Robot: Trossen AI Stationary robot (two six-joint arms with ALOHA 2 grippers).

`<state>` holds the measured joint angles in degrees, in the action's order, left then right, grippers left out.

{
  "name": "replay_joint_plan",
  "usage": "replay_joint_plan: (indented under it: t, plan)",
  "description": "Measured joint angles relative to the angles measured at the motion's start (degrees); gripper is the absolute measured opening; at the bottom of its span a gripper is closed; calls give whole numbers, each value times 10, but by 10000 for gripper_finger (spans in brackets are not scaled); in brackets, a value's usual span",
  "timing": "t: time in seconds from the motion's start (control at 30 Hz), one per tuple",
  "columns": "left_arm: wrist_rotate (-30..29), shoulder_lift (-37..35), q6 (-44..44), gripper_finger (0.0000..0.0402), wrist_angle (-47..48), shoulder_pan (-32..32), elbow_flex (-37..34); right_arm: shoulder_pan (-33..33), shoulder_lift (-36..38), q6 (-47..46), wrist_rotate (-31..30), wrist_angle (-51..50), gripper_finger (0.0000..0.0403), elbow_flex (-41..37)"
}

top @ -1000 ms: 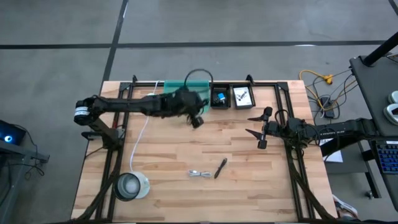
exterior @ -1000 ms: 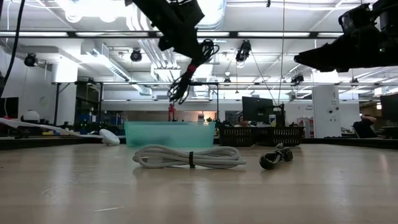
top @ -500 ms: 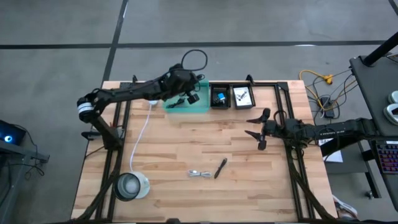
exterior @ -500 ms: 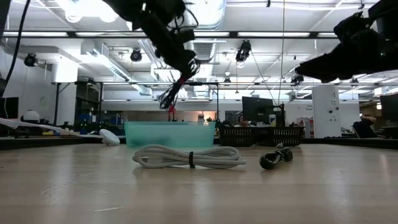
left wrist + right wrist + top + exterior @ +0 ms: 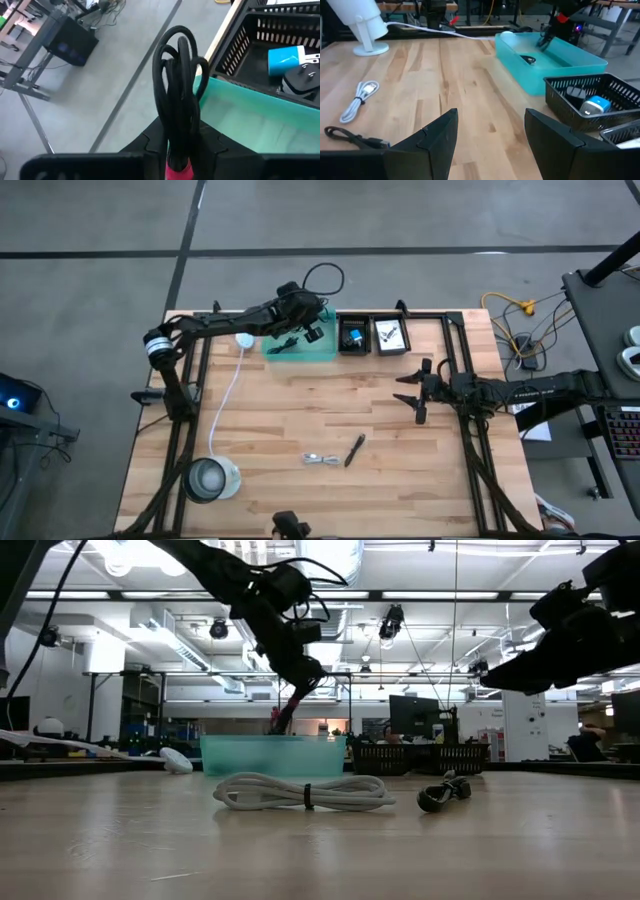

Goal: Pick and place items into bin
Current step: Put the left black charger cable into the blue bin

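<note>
My left gripper (image 5: 303, 330) is over the teal bin (image 5: 318, 350) at the table's far edge, shut on a bundle of black cables (image 5: 177, 90) with a red tie (image 5: 179, 170). One loop of the bundle (image 5: 326, 277) sticks out past the far edge. Its other end (image 5: 280, 720) hangs down toward the bin (image 5: 272, 754). A silvery cable (image 5: 320, 459) and a black cable (image 5: 354, 450) lie on the table near the front. My right gripper (image 5: 413, 394) hovers open at the right side with nothing between its fingers. My left gripper pinches the black cable bundle between its two fingers right at the red tie (image 5: 179, 169). The fingers slant down toward the far edge and lie along the bundle. The bundle is lifted clear of the table, one loop (image 5: 175, 45) reaching ahead of the fingers, the other end (image 5: 542, 41) hanging over the bin.
Two black baskets (image 5: 353, 336) (image 5: 390, 335) stand right of the bin. A white lamp stands at the near left, and a long white cord (image 5: 228, 395) runs from it to a white disc (image 5: 244, 340). The middle of the table is bare wood.
My left gripper has carried the cable bundle from just in front of the bin toward the far edge and a little down, coming over the bin while rolling and tipping. The bundle's hanging end now dips toward the bin. My right gripper has tipped downward and sunk a little.
</note>
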<state>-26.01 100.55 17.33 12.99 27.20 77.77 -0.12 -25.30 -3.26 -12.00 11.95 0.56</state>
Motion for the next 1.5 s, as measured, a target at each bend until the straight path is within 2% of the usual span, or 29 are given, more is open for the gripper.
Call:
replay_joint_plan:
  t: [0.27, 0.67, 0.77, 1.23, 1.3, 1.37, 1.5]
  plan:
    - [-1, -4, 2, 97, -5, 0, 1, 0, 0, 2, 0, -24, 215, 0]
    - [-2, -14, 32, 229, -4, -15, 0, 0, 0, 35, -1, -10, 215, 0]
    - [-1, -20, 33, 252, -4, -24, 0, 0, 0, 39, -1, 3, 215, 0]
    - [0, -21, 36, 262, 0, -51, -3, 0, 0, 49, -1, 7, 215, 0]
    - [0, -21, 11, 262, -5, -51, -4, 0, 0, 50, -1, 7, 215, 0]
    - [3, -21, -56, 262, -17, -47, -5, 0, 0, 50, -1, 7, 215, 0]
    - [40, -21, -294, 262, -26, -16, -6, 0, 0, 49, -1, 7, 215, 0]
